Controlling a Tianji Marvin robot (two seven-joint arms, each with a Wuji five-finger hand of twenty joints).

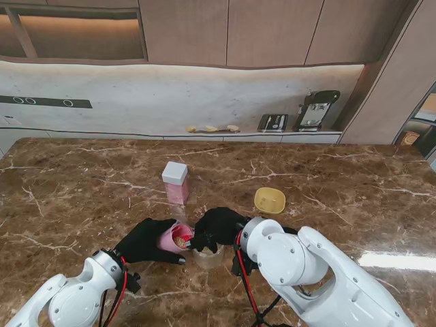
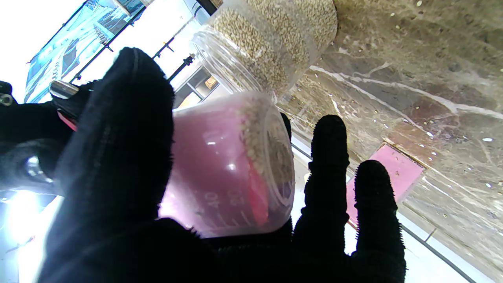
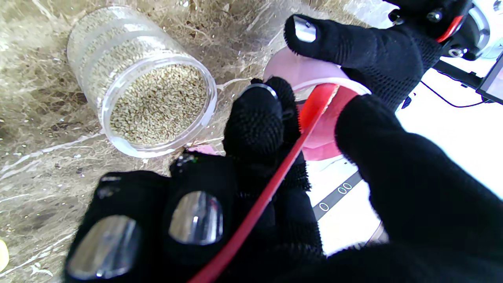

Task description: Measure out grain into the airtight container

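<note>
My left hand (image 1: 144,241) is shut on a pink measuring cup (image 1: 176,238), which is tilted on its side with its mouth toward the right. Grain lies inside the cup (image 2: 232,165) near its rim. My right hand (image 1: 216,228) is shut on a thin red spoon (image 3: 275,177), pinched between thumb and fingers, and the spoon's end (image 2: 257,200) reaches into the cup (image 3: 314,78). A clear round jar (image 1: 206,253) stands open under my right hand, nearly full of grain (image 3: 157,102). The jar (image 2: 267,39) sits just beyond the cup's mouth.
A pink container with a white lid (image 1: 176,182) stands farther from me, behind the hands, and also shows in the left wrist view (image 2: 387,177). A yellow dish (image 1: 270,199) lies to its right. Loose grains are scattered on the brown marble table (image 1: 340,184).
</note>
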